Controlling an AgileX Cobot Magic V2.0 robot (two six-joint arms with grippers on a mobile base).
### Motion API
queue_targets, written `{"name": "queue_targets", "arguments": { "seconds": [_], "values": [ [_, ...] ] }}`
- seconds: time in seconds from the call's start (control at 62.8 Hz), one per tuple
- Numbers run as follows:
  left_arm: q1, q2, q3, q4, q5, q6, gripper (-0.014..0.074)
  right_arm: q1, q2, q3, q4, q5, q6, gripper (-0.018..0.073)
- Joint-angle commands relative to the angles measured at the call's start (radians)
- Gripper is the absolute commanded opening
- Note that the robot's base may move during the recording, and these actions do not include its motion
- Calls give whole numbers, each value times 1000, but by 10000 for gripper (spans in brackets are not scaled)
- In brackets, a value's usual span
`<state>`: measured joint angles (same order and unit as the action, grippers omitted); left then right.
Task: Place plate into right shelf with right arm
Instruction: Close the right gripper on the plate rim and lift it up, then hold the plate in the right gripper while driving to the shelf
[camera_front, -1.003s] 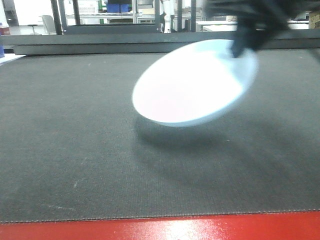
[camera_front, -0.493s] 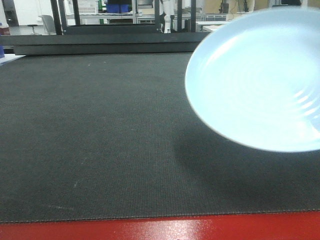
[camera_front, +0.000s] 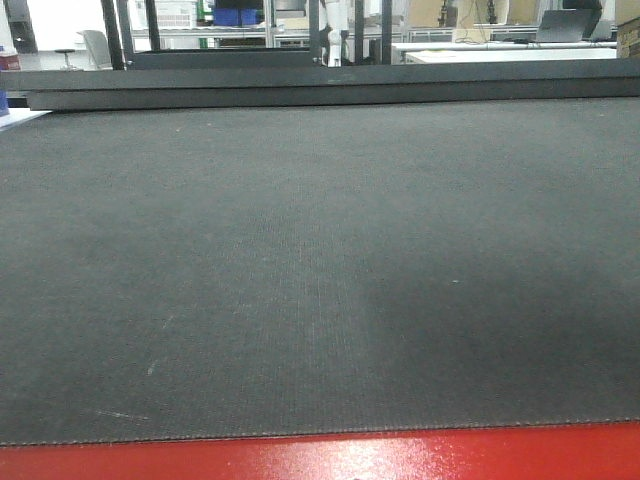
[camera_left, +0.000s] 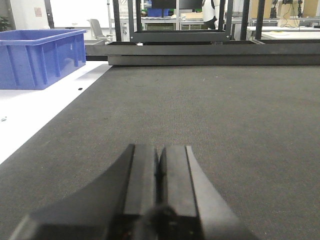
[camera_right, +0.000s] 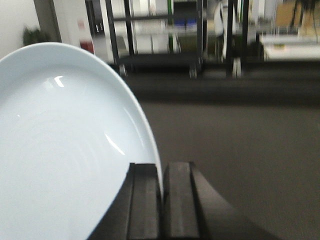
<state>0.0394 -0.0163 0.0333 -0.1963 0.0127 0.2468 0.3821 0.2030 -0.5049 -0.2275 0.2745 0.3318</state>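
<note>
The white round plate (camera_right: 60, 150) fills the left of the right wrist view, held on edge. My right gripper (camera_right: 161, 167) is shut on the plate's rim, which runs between the two black fingers. The plate and the right gripper are out of the front view. My left gripper (camera_left: 159, 150) is shut and empty, low over the dark mat (camera_left: 225, 115). The right shelf of brushed steel is not in view; only dark racks (camera_right: 155, 35) show blurred in the background.
A blue plastic bin (camera_left: 37, 57) stands on a white surface at the far left of the mat. A dark raised rail (camera_front: 320, 85) runs along the mat's far edge. A red table edge (camera_front: 320, 458) borders the front.
The plate rose and moved right, closer to the front camera, then left the front view entirely. Only a faint shadow stays on the mat at the right.
</note>
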Motion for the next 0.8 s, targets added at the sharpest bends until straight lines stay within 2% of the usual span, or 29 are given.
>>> {"name": "queue_targets", "arguments": {
  "seconds": [0.0,0.175,0.78],
  "values": [
    [2,-11,8,-2,-89,-2,-47,-5,-31,-30,-18,-157,-8,54],
    [2,-11,8,-2,-89,-2,-47,-5,-46,-30,-18,-219,-8,54],
    [2,-11,8,-2,-89,-2,-47,-5,-46,-30,-18,-215,-8,54]
  ]
}}
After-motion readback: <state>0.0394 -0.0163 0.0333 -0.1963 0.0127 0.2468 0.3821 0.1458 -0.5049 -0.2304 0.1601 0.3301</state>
